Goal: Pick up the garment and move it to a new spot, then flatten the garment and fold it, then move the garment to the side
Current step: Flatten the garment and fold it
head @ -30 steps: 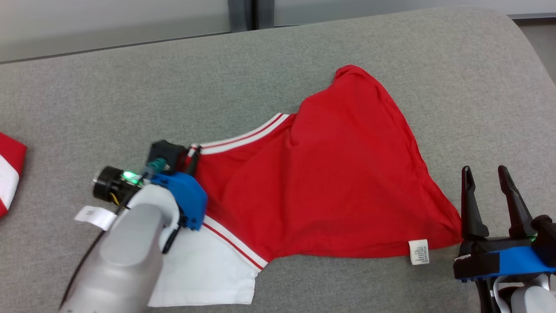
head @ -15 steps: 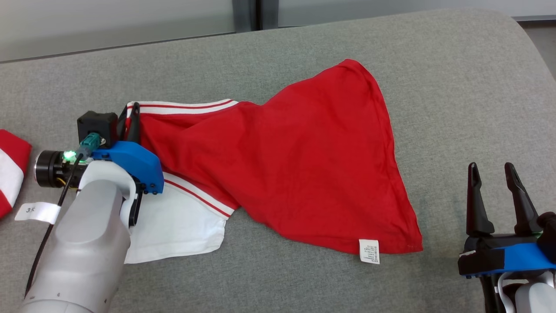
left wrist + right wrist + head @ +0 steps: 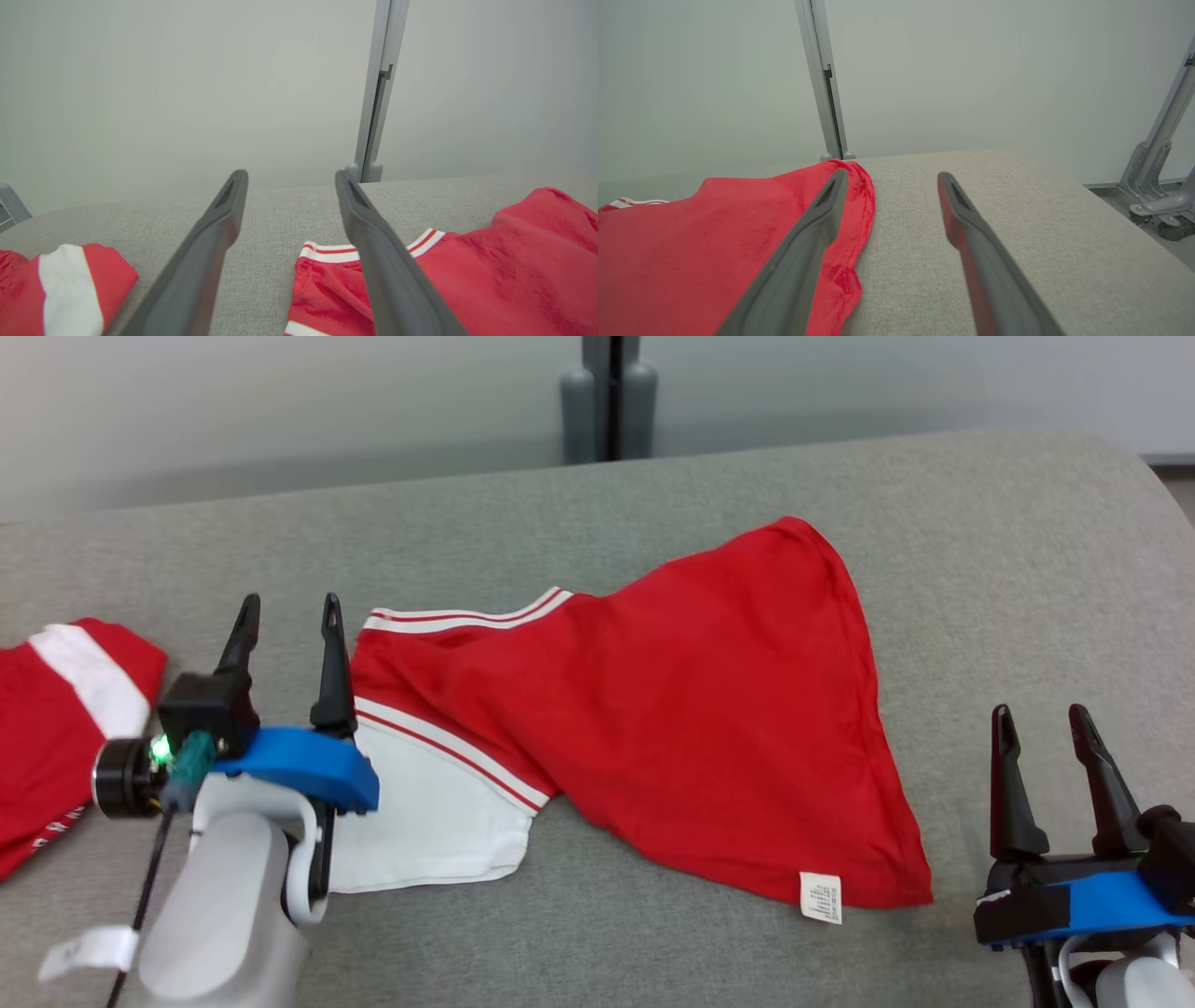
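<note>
The garment is red with white-and-red striped trim and a white sleeve. It lies spread and wrinkled on the grey padded table, with a white label at its near right corner. My left gripper stands open just left of the striped hem, with nothing between its fingers. In the left wrist view the left gripper has the garment to its right. My right gripper stands open near the garment's right corner. In the right wrist view the right gripper has the garment beside its left finger.
A second red and white garment lies at the table's left end, close to my left arm, and also appears in the left wrist view. A grey post stands behind the table. Wheeled metal legs stand off its right end.
My left gripper dragged the striped hem to the left, then let go of it and opened. It now sits just left of the hem. The head camera has shifted. The right gripper stayed open.
</note>
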